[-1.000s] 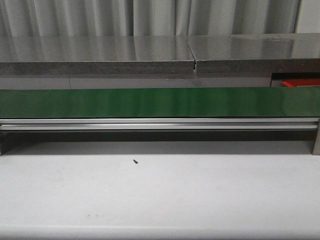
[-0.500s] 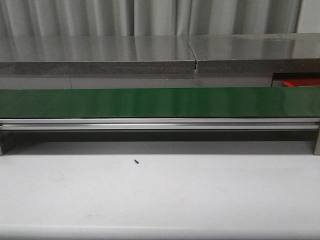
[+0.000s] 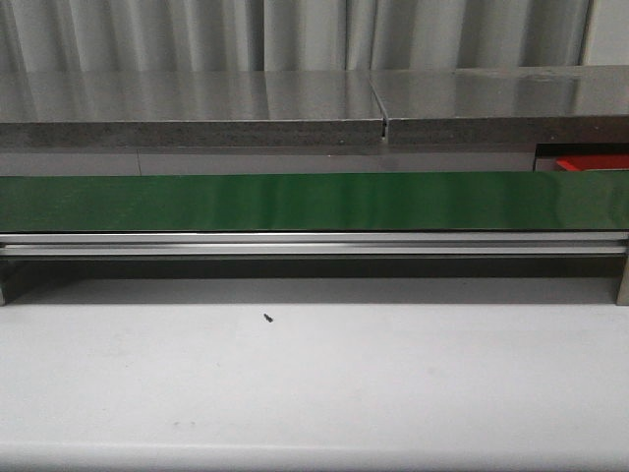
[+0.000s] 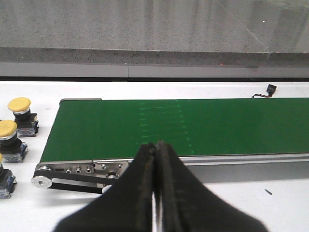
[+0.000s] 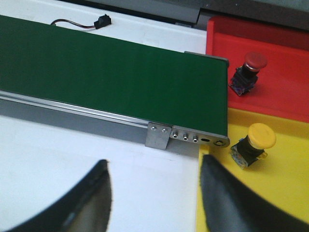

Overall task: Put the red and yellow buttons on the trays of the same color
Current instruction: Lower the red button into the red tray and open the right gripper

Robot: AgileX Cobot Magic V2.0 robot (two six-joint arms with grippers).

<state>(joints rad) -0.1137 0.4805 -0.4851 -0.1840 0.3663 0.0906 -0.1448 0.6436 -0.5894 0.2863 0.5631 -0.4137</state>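
The left end effector (image 4: 155, 193) is closed on nothing. The right end effector (image 5: 154, 193) is wide open, empty, near the yellow tray (image 5: 285, 183) holding a yellow button (image 5: 253, 144).

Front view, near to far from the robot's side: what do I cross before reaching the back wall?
White table with a small dark speck, then the aluminium rail, green belt, grey counter, then the corrugated wall. A sliver of red tray shows at far right, behind the belt.
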